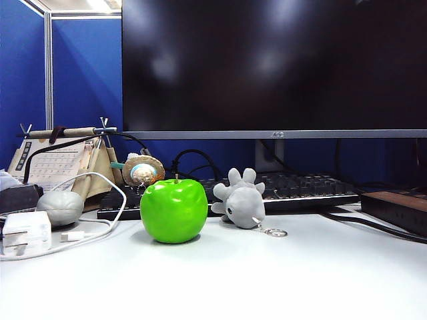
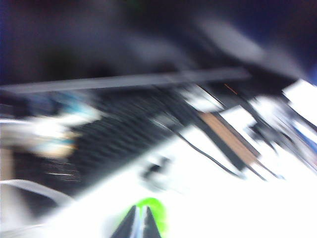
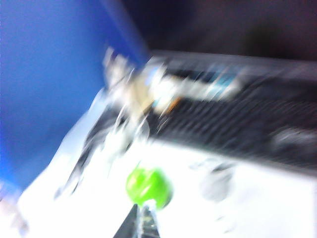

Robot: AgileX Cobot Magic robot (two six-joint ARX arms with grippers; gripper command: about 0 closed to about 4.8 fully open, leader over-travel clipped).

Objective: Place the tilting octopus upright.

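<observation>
You see the octopus (image 1: 241, 202) tipped over near the desk (image 1: 267, 280) back edge, just beside the green apple (image 1: 174, 210). Left gripper (image 2: 139, 223) and right gripper (image 3: 143, 223) both clenched, empty, above the desk.

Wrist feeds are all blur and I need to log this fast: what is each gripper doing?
Left gripper: closed, holding nothing, above the white table.
Right gripper: closed, empty, also in the air.
</observation>
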